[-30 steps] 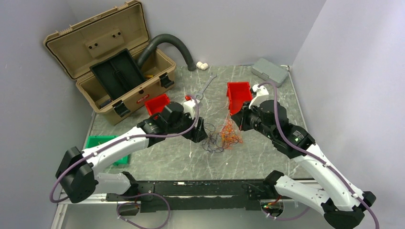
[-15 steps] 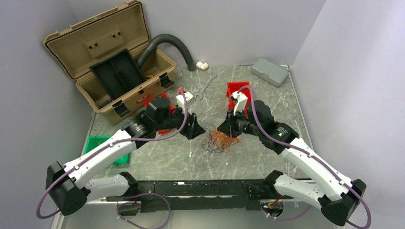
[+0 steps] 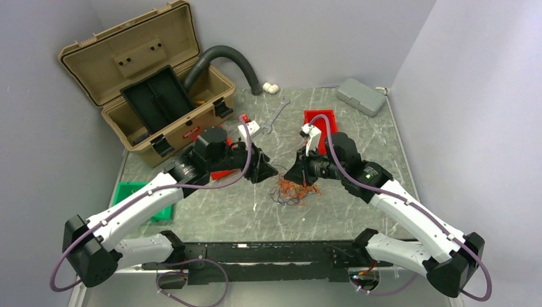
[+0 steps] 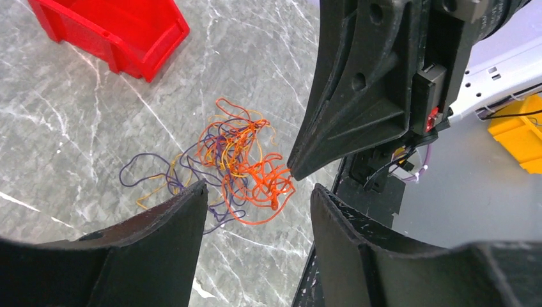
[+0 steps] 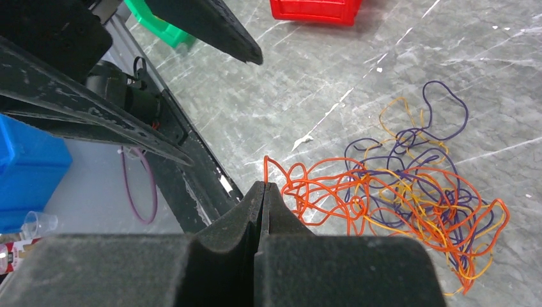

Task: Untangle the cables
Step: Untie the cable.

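Note:
The cables [image 3: 291, 190] are a small tangle of thin orange, yellow and purple wires lying on the marble table [image 3: 358, 147] between both arms. In the left wrist view the cables [image 4: 236, 160] lie just beyond my left gripper [image 4: 259, 192]. That gripper is open, with nothing between its fingers. My right gripper [image 5: 262, 187] is shut, and an orange strand of the cables [image 5: 409, 204] runs up into its tip. From above, the left gripper [image 3: 271, 171] and right gripper [image 3: 296, 179] point at each other over the tangle.
An open tan toolbox [image 3: 147, 83] stands at the back left with a grey hose [image 3: 224, 57] behind it. A red bin [image 3: 319, 123] sits behind the right gripper and a green bin [image 3: 137, 195] under the left arm. A wrench [image 3: 275, 118] and a grey box [image 3: 361, 96] lie further back.
My right gripper has come down and to the left. The left arm has risen and its jaws have narrowed.

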Available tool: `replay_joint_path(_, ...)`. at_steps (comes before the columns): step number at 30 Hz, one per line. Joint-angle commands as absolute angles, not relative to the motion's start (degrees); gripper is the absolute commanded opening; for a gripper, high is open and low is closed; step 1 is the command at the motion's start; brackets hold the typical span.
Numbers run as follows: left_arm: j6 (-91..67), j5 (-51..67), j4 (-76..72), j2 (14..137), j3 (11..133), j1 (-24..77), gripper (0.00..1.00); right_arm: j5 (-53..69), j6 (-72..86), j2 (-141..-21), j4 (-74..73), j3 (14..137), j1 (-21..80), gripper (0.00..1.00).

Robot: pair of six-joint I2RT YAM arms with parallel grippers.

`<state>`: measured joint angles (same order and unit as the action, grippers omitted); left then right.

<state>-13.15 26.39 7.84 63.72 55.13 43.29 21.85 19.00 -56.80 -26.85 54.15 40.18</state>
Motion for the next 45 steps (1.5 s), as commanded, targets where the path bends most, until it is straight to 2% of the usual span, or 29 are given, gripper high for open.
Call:
replay_joint_path(1, -11.92, 30.96, 5.63, 66.57, 59.4, 42.98, 0.62, 23.35, 18.05, -56.64, -23.96, 54.67, 40.29, 0.0)
replay_joint_path(21, -12.28, 41.26, -1.98, 72.9, 56.45, 43.36, 0.4, 22.79, 18.59, -53.77, -22.73, 55.85, 40.3, 0.0)
replay_joint_path(26, -12.39, 42.1, -3.03, 74.15, 55.9, 43.85, 0.28, 21.91, 18.76, -53.11, -22.29, 55.82, 40.3, 0.0)
replay_joint_path(29, -12.46, 43.12, -3.44, 74.56, 55.62, 43.91, 0.28, 20.82, 19.05, -52.89, -21.79, 55.49, 40.32, 0.0)
replay_joint_path(30, -12.44, 43.4, -3.68, 74.46, 55.47, 43.93, 0.25, 20.78, 19.11, -52.88, -21.58, 55.34, 40.26, 0.0)
replay_joint_path(32, -12.25, 43.54, -4.02, 74.36, 55.17, 43.9, 0.05, 20.73, 19.29, -52.87, -21.33, 55.28, 40.25, 0.0)
replay_joint_path(33, -12.17, 43.25, -3.86, 74.33, 55.19, 43.9, 0.0, 20.79, 19.33, -52.96, -21.12, 55.28, 40.3, 0.0)
replay_joint_path(36, -11.63, 42.29, -3.61, 73.74, 55.03, 43.92, 0.0, 20.55, 19.41, -53.39, -20.93, 55.36, 40.25, 0.0)
replay_joint_path(37, -11.4, 41.33, -3.25, 73.34, 54.98, 43.94, 0.0, 20.09, 19.38, -53.48, -20.98, 55.37, 40.26, 0.04)
replay_joint_path(39, -11.18, 38.36, -2.28, 72.19, 54.76, 43.91, 0.0, 19.24, 19.11, -53.47, -21.24, 55.06, 40.27, 0.43)
replay_joint_path(40, -11.04, 36.56, -1.63, 71.63, 54.78, 43.8, 0.0, 18.7, 19.0, -53.2, -21.22, 54.51, 40.26, 0.54)
replay_joint_path(43, -11.08, 33.35, 1.43, 70.36, 55.83, 43.42, 0.0, 18.58, 17.88, -51.27, -18.4, 50.28, 40.25, 0.83)
replay_joint_path(44, -11.11, 33.0, 2.22, 70.05, 56.22, 43.21, 0.0, 19.52, 17.69, -49.91, -15.45, 47.59, 40.25, 0.9)
replay_joint_path(45, -11.09, 32.48, 2.88, 69.67, 56.64, 43.17, 0.0, 19.91, 17.87, -48.59, -12.39, 44.47, 40.26, 0.92)
